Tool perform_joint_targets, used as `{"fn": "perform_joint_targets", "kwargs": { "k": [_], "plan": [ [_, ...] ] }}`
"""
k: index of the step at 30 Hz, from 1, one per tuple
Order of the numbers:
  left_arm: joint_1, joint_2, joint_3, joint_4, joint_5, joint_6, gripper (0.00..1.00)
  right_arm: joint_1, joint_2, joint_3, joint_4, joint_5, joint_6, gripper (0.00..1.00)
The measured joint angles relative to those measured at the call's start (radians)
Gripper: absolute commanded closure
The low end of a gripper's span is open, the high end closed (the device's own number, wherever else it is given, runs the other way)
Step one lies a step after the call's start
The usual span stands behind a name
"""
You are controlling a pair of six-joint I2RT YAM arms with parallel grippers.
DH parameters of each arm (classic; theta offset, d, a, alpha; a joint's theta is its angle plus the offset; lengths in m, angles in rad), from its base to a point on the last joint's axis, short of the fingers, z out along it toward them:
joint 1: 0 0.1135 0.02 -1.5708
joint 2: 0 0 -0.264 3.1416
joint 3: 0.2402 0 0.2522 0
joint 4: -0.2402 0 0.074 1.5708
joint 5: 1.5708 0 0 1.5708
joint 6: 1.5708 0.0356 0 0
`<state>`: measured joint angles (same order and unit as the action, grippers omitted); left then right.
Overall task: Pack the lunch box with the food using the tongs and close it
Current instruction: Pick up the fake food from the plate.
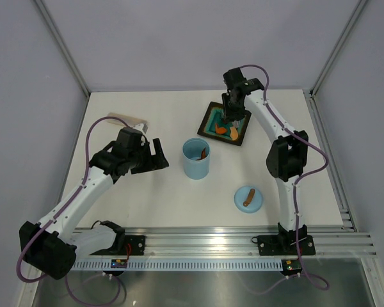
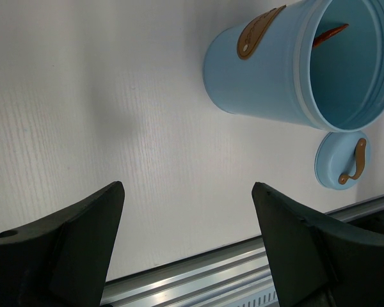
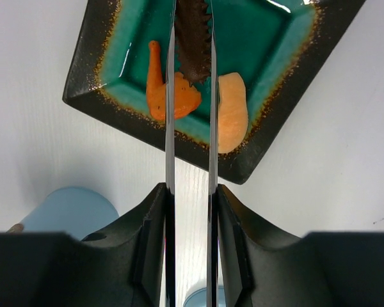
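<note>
My right gripper (image 3: 191, 192) is shut on the silvery tongs (image 3: 170, 128), whose two arms pinch a dark brown piece of food (image 3: 193, 38) over the square teal plate (image 3: 89, 89). Two orange pieces (image 3: 163, 96) (image 3: 233, 112) lie on the plate beside the tong tips. The light blue lunch box (image 1: 196, 158) stands upright and uncovered mid-table, with an orange-brown piece (image 2: 329, 33) leaning inside it. Its round lid (image 1: 248, 197), bearing a brown bar, lies flat to the box's front right. My left gripper (image 1: 159, 153) hovers open and holds nothing, left of the lunch box (image 2: 269, 70).
A small pale object (image 1: 128, 119) lies at the back left behind the left arm. The aluminium rail (image 1: 243, 238) runs along the near table edge, and grey walls enclose the table on three sides.
</note>
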<state>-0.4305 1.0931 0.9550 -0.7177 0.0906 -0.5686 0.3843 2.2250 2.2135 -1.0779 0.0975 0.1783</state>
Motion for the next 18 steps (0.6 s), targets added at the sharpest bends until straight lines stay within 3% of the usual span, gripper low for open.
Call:
{"fn": "perform_joint_targets", "kwargs": {
  "k": [9, 18],
  "plan": [
    [0.006, -0.012, 0.0, 0.0, 0.0, 0.0, 0.15, 0.0, -0.245, -0.146, 0.061, 0.006, 0.066, 0.85],
    [0.016, -0.013, 0.0, -0.002, -0.018, 0.015, 0.15, 0.027, -0.495, -0.307, 0.076, -0.082, 0.091, 0.84]
  ]
}}
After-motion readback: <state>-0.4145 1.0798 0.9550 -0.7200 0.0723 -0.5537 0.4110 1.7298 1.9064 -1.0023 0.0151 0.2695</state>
